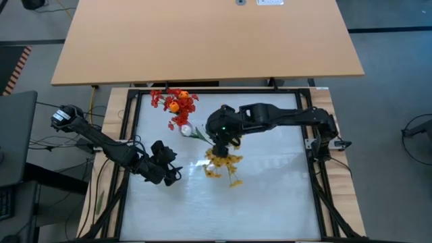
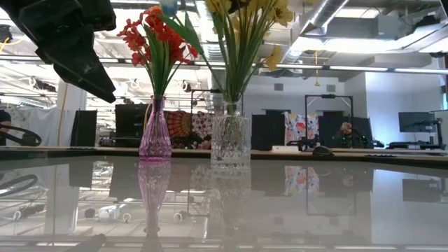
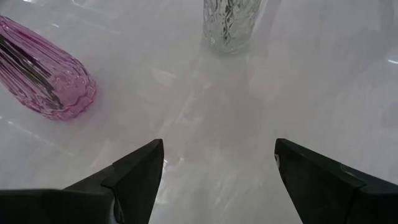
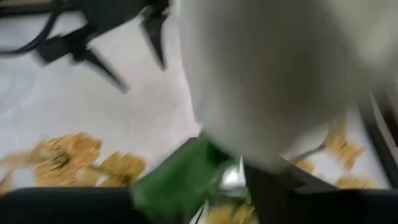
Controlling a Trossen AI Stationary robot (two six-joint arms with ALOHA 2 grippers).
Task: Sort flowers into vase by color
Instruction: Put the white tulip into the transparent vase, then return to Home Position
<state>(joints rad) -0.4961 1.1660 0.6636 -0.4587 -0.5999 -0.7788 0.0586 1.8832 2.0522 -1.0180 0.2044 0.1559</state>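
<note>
A pink vase (image 2: 155, 133) stands upright with red-pink sprays and orange buds (image 1: 175, 103) in it. Beside it, a clear cut-glass vase (image 2: 231, 140) holds yellow blossoms (image 1: 223, 164). My right gripper (image 1: 217, 140) hovers over the clear vase, opening around the white tulip (image 1: 187, 129), whose bud points toward the pink vase. In the right wrist view the bud (image 4: 267, 81) is a large pale blur. My left gripper (image 3: 217, 168) is open over bare table, on the near-left side of both vases. My right gripper is letting go of the white tulip, its green stem and leaf (image 4: 177, 183) still between the two fingers; blur hides the exact spot. The fingers point down from above. The tulip is tilted, its bud (image 2: 168, 7) up and toward the table's left, and its lower end is hidden among the yellow flowers' stems.
The white tabletop (image 1: 270, 196) lies open on the near and right sides. A black frame (image 1: 317, 169) borders it. A wooden table (image 1: 202, 40) sits beyond the far edge. The left arm (image 1: 108, 145) crosses the left border.
</note>
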